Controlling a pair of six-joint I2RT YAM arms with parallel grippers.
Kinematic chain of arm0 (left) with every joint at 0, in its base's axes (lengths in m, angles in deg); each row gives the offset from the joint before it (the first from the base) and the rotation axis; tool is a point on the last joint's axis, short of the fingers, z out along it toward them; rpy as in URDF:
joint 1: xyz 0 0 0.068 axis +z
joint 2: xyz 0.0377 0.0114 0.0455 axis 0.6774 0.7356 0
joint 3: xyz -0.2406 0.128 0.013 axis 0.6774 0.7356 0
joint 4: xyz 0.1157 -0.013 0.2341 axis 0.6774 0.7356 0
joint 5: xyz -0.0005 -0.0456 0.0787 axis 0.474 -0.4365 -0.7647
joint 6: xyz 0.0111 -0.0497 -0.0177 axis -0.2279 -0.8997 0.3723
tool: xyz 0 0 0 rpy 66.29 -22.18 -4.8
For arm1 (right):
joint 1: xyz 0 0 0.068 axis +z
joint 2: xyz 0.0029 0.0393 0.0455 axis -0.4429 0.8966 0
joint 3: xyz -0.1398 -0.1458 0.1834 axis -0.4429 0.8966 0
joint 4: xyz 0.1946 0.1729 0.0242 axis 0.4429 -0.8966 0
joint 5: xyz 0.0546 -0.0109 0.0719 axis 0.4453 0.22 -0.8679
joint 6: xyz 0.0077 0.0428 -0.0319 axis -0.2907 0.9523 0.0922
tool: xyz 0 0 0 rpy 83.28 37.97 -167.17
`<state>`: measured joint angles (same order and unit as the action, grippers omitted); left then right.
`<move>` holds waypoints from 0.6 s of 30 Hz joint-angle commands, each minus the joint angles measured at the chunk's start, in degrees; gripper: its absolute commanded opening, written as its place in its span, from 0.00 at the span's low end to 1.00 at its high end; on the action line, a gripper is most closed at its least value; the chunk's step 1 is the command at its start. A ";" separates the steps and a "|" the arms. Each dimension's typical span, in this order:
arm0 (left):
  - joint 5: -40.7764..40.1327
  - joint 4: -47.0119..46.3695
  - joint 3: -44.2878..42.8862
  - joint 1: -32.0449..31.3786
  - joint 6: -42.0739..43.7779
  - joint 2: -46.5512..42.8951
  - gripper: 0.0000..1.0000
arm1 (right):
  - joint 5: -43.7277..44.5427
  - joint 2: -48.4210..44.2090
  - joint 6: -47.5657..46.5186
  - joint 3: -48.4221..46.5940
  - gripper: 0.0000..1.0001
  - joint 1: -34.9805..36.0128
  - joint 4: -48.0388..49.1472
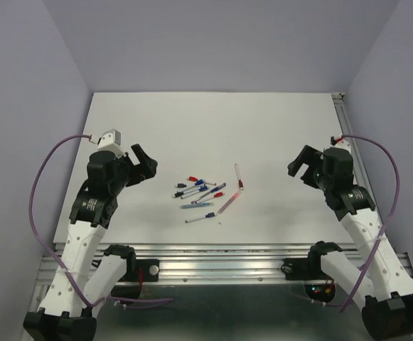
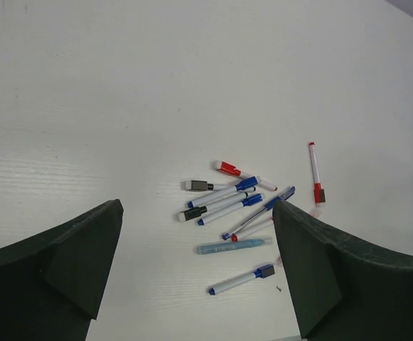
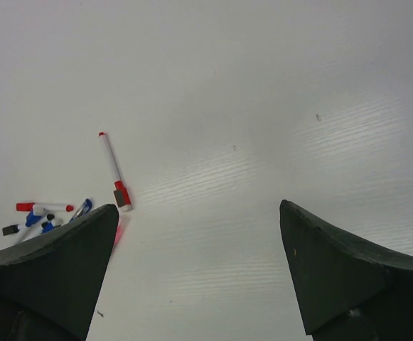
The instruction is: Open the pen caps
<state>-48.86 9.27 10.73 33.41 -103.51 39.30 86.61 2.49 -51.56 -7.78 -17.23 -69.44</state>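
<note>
Open left end effector (image 1: 143, 165) is nearer the pen caps (image 2: 247, 183), at its four o'clock; pens (image 2: 220, 194) lie roughly eight-to-two; right end effector (image 1: 298, 165) open too.

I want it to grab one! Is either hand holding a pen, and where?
Nothing is held. The left gripper and right gripper are open, apart from the slim white plastic pens.

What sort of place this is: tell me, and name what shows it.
Probably a robot lab test cell: bare lavender walls box in a white table, a left arm and a right arm sit bolted to an aluminium rail, and pens lie scattered.
</note>
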 commanded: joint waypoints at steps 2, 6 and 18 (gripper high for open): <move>0.22 -1.12 -0.19 0.62 1.09 -1.70 0.99 | 2.80 -1.41 -2.29 -4.64 1.00 -0.09 2.83; 0.66 -1.29 -0.28 0.71 1.18 -2.49 0.99 | 0.35 2.44 -2.21 -6.56 1.00 -0.18 1.61; 1.97 -1.47 0.16 1.41 1.27 -2.76 0.99 | -10.35 23.00 -4.48 -12.45 1.00 7.00 6.61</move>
<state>-48.05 9.22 10.73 34.15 -103.45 37.05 75.70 21.62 -53.64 -16.63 -15.64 -66.03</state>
